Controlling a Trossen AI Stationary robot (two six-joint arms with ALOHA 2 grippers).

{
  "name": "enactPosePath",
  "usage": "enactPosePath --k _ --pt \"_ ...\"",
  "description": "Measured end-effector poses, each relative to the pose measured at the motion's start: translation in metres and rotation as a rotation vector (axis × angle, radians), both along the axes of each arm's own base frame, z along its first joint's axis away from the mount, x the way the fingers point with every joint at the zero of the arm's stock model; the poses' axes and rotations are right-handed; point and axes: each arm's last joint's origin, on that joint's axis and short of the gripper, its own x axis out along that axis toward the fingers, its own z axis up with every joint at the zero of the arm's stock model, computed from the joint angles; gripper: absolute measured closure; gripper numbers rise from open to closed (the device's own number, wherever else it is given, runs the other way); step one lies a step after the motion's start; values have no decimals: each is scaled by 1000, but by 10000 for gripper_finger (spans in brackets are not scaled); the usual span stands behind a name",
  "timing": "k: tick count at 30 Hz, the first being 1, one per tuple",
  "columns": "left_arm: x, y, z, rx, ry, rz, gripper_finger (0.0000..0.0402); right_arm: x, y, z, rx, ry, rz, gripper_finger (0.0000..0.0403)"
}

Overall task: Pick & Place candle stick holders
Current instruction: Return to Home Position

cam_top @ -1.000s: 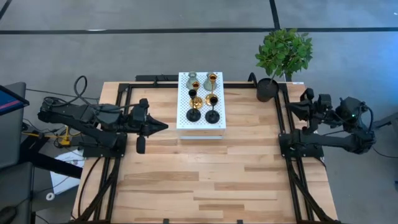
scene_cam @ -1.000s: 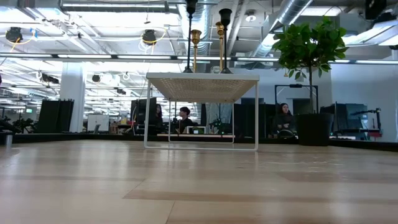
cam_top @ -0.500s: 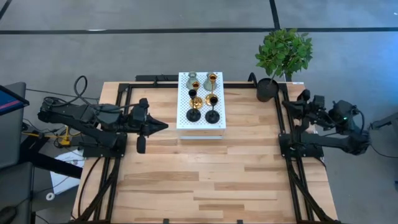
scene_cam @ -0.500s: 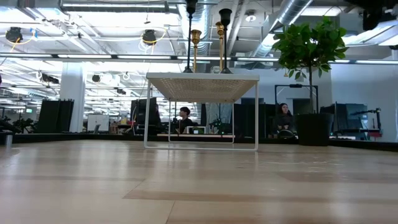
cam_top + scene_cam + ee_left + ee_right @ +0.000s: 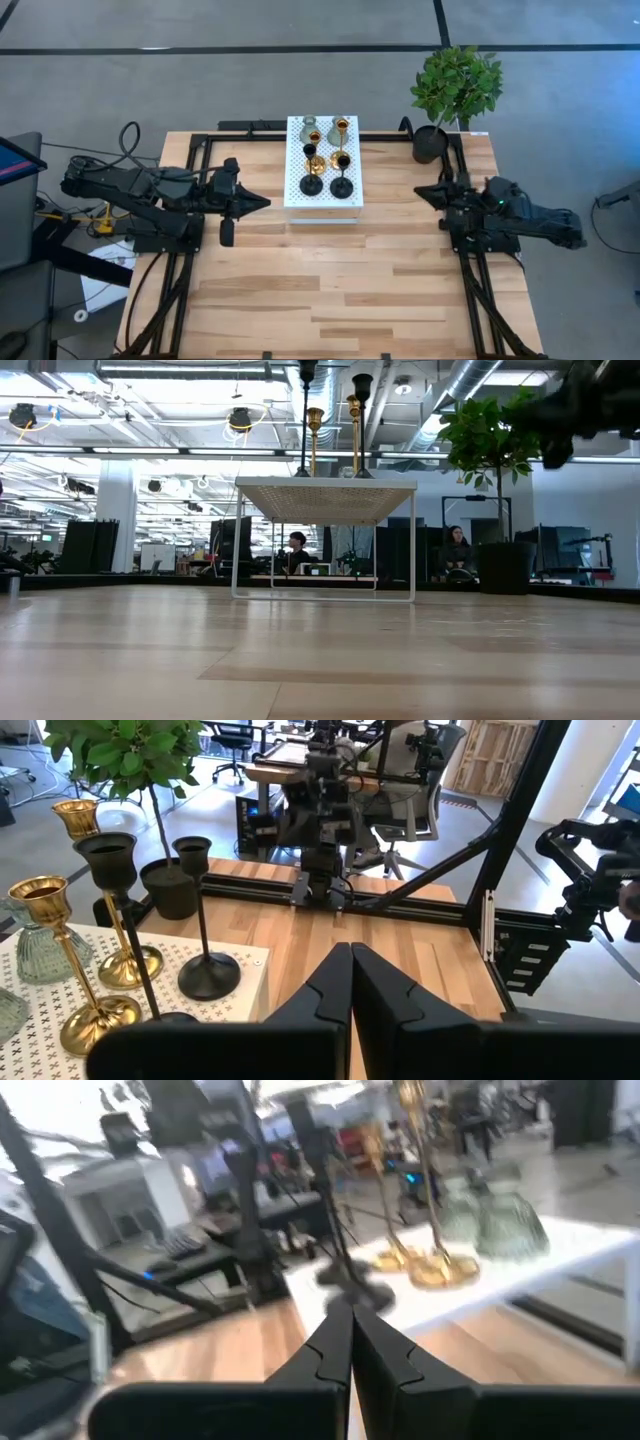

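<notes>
Six candle stick holders stand by their round bases on a white perforated stand (image 5: 322, 165) at the table's far middle: two gold (image 5: 82, 818) (image 5: 42, 892), two black (image 5: 106, 848) (image 5: 192, 847), two grey-green (image 5: 30, 948) (image 5: 508, 1223). My left gripper (image 5: 264, 202) is shut and empty, level, to the left of the stand. My right gripper (image 5: 420, 190) is shut and empty, to the right of the stand, pointing at it. In the low view the right arm (image 5: 590, 400) shows at the upper right.
A black pot with a green plant (image 5: 455, 85) stands at the table's far right corner, just beyond my right arm. Black frame rails (image 5: 195, 260) run along the table's left and right sides. Bare wooden tabletop (image 5: 330, 280) lies on the near side of the stand.
My right arm has swung from beyond the table's right edge toward the table's left. Its gripper now points at the stand and has come into the low view at the upper right. My left arm has kept still, and the holders have not moved.
</notes>
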Motion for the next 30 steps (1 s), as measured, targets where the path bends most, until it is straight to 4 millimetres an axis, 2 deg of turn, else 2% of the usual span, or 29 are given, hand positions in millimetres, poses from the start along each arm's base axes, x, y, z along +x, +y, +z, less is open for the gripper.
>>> enactPosePath --k 7,15,19,30 --pt "0 0 0 1 1 0 397 11 -2 -26 -18 16 -35 403" --pt "0 0 0 1 1 0 397 17 -2 -50 -14 72 12 403" --pt "0 0 0 1 1 2 397 18 0 -52 -20 82 76 403" --pt "0 0 0 -11 -6 15 397 18 0 -53 -65 93 73 403"
